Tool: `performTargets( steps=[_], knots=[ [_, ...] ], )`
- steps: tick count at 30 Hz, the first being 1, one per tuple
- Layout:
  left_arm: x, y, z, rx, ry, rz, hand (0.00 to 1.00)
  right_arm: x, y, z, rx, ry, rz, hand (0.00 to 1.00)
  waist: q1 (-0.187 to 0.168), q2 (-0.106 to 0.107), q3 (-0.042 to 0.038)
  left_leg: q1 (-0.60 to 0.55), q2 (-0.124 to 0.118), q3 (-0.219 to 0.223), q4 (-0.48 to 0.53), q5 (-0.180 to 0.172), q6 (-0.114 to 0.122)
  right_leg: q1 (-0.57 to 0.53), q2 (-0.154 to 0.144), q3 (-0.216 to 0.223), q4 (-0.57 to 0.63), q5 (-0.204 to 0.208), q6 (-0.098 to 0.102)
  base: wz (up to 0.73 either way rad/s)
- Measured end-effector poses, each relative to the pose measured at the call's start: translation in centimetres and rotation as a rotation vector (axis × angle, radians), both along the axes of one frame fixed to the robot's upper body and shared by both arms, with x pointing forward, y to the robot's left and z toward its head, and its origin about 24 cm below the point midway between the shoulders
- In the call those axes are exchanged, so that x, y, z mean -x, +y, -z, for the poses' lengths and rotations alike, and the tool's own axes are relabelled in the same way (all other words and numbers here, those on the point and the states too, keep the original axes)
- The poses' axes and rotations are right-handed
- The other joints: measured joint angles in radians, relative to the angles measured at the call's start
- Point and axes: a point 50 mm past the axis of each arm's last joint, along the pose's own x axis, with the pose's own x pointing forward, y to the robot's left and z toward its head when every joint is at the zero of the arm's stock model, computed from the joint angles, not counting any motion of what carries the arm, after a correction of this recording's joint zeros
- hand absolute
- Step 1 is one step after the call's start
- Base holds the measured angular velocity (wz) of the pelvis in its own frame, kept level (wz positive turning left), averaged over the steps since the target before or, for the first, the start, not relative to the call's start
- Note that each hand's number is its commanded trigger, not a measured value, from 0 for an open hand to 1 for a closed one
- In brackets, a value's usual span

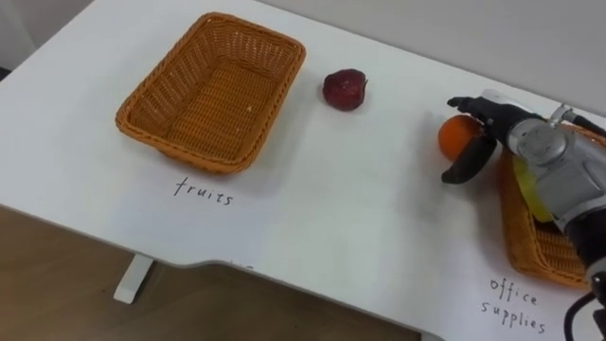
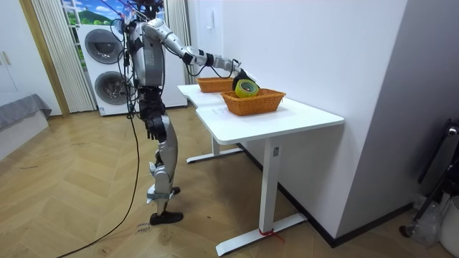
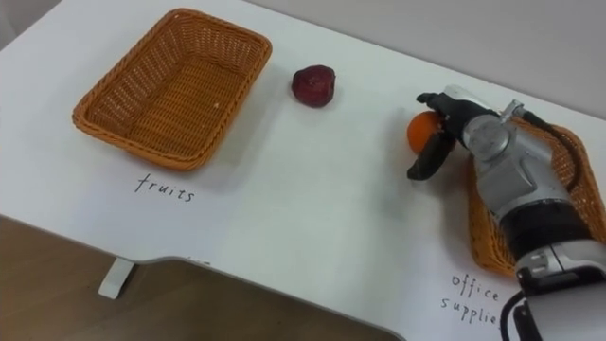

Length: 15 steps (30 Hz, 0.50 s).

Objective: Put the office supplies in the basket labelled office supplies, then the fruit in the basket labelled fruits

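Fingers (image 1: 471, 102) of our right hand (image 1: 507, 128) arch over the top of the orange (image 1: 454, 138), and the thumb hooks down across its near side, but we don't have the fruit clasped yet, low on the white tabletop (image 1: 331, 189), just beside the right basket (image 1: 530, 248). That basket holds a yellow roll (image 1: 527, 188), partly hidden under our wrist. A dark red fruit (image 1: 345, 89) lies alone farther left, near the far right corner of the left basket (image 1: 151, 90) but apart from it. In the room view we stand beside the tabletop, right arm stretched out over it, and our left hand (image 2: 153, 130) hangs by the thigh.
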Motion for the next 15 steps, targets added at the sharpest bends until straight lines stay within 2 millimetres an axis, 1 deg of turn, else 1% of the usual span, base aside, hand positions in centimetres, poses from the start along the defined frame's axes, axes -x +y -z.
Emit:
performTargets(
  steps=[7, 10, 15],
  knots=[
    [-0.11, -0.08, 0.01, -0.003, -0.003, 0.011, 0.00, -0.04, 0.01, 0.13, -0.018, -0.031, 0.009, 0.00, -0.001, 0.003, 0.0002, 0.000, 0.000, 0.000, -0.001, 0.000, 0.000, -0.001, 0.000, 0.000, 0.000, 0.000, 0.000, 0.00],
    [-0.27, -0.09, -0.01, -0.003, -0.008, 0.013, 0.00, -0.02, -0.06, 0.26, -0.034, -0.037, 0.016, 0.00, -0.001, 0.006, 0.0016, 0.000, 0.000, 0.000, -0.001, 0.000, 0.000, -0.001, 0.000, 0.000, 0.000, 0.000, 0.000, 0.00],
    [-0.28, -0.09, -0.01, -0.002, -0.011, 0.014, 0.00, 0.00, -0.14, 0.35, -0.034, -0.038, 0.019, 0.00, 0.000, 0.011, 0.0009, 0.000, 0.001, 0.000, -0.001, 0.000, 0.000, -0.001, 0.000, 0.000, 0.000, 0.000, 0.000, 0.00]
  ],
)
